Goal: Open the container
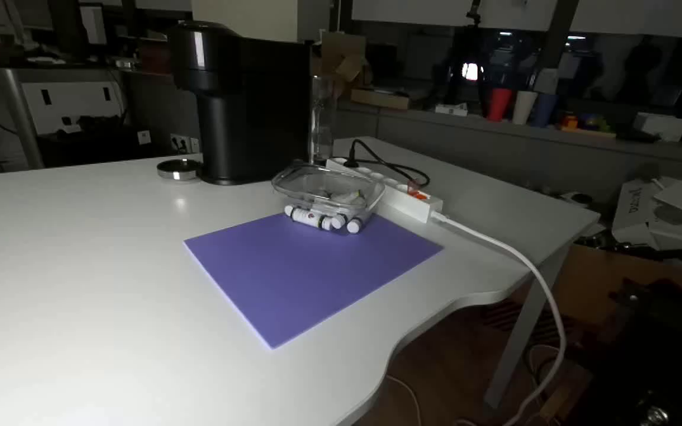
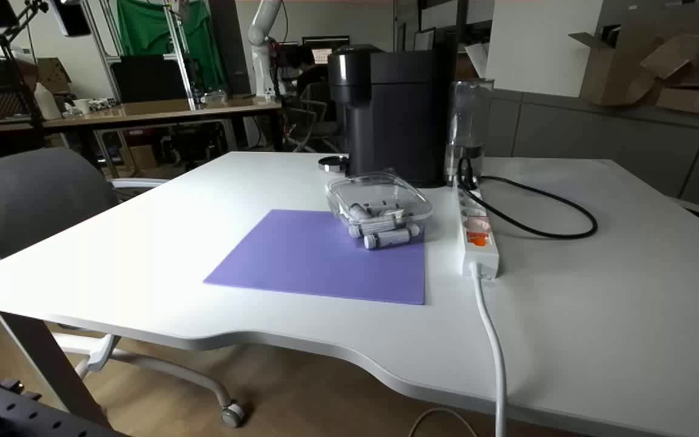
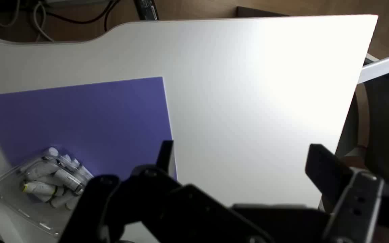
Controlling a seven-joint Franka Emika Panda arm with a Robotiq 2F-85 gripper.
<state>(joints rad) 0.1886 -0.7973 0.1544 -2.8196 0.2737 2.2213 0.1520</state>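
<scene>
The container point(image 1: 311, 180) is a clear plastic tub with rounded corners, holding several white tubes or small bottles. It stands at the far edge of the purple mat point(image 1: 311, 272), partly on it. It also shows in an exterior view point(image 2: 380, 187) and at the lower left of the wrist view point(image 3: 15, 202). Its top looks covered by a clear lid, but the lid's edge is hard to make out. My gripper point(image 3: 241, 145) is open and empty. It is above the white table beside the mat, apart from the container. It does not show in the exterior views.
A tall black machine point(image 2: 395, 115) stands behind the container, with a clear tank point(image 2: 468, 124) beside it. A round metal dish point(image 1: 179, 169) lies by its base. A white power strip point(image 2: 478, 237) with cables lies beside the container. A chair point(image 2: 34, 194) stands at the table's edge.
</scene>
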